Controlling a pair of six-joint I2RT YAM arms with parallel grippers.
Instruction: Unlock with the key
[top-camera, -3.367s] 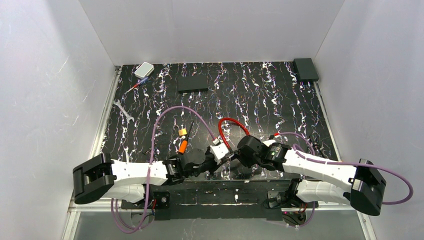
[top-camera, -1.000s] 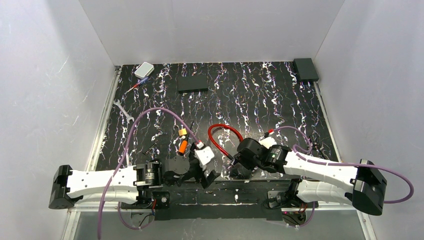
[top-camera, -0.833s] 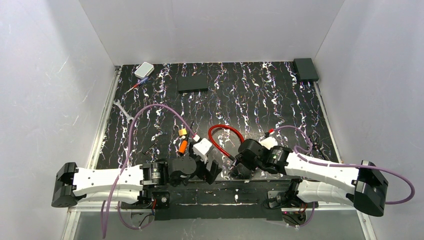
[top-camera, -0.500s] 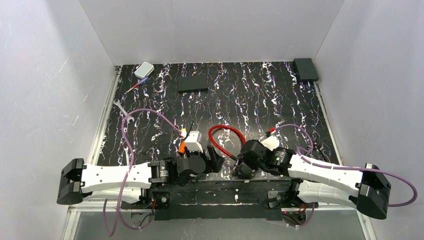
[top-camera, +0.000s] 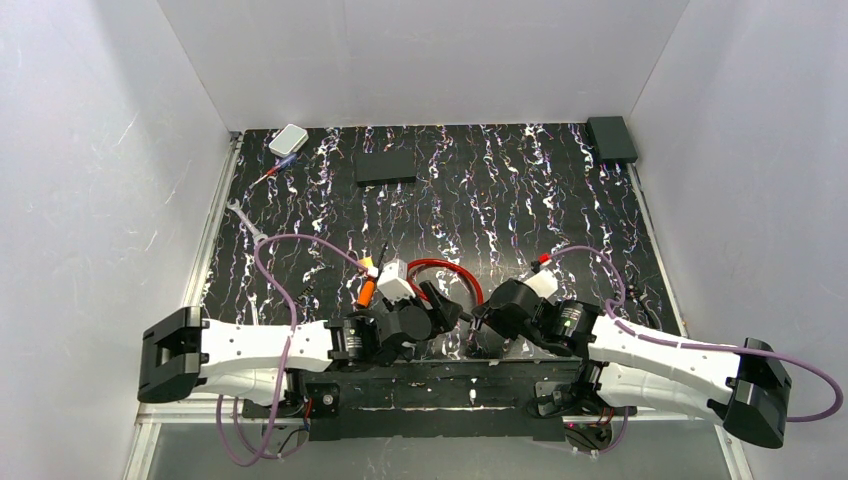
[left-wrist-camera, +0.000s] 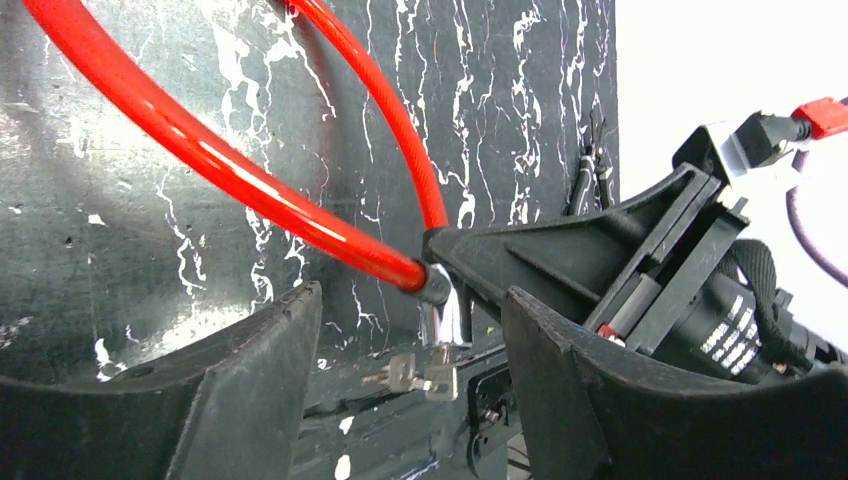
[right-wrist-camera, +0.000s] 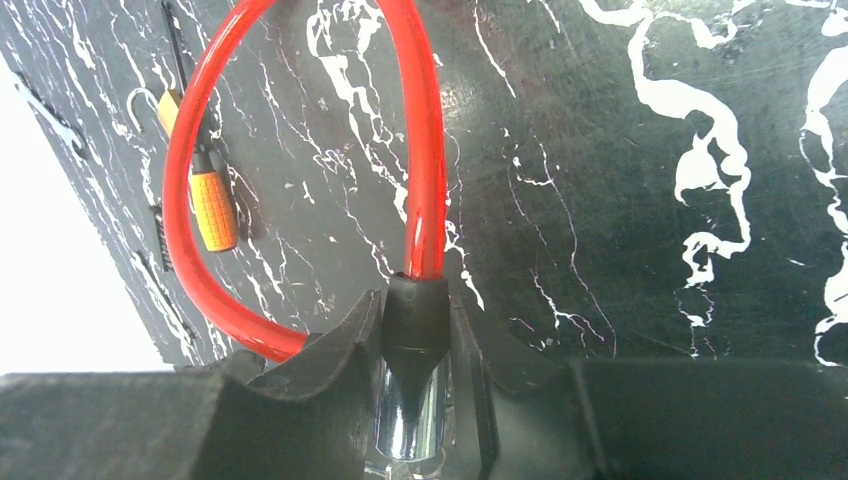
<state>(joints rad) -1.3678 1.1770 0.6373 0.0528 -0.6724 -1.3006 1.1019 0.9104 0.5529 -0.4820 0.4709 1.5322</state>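
Note:
A red cable lock (top-camera: 440, 268) lies looped on the black mat. My right gripper (right-wrist-camera: 415, 330) is shut on its black collar and chrome lock body (right-wrist-camera: 410, 410), seen in the top view at the mat's near edge (top-camera: 480, 325). A small silver key (left-wrist-camera: 425, 374) sticks out of the chrome lock body (left-wrist-camera: 447, 310), with a second key hanging on it. My left gripper (left-wrist-camera: 410, 300) is open, one finger on each side of the key and touching nothing; in the top view it sits just left of the right gripper (top-camera: 447, 312).
An orange-handled screwdriver (top-camera: 367, 291) lies beside the cable loop, also in the right wrist view (right-wrist-camera: 213, 210). Further back are a silver wrench (top-camera: 245, 220), a white box (top-camera: 288, 139), a flat black block (top-camera: 386, 167) and a black box (top-camera: 611, 138) in the far right corner.
My left arm has swung right and brought its gripper up to the lock's key end, its jaws narrowing. The red loop has shifted left and flattened. The right gripper has kept its hold.

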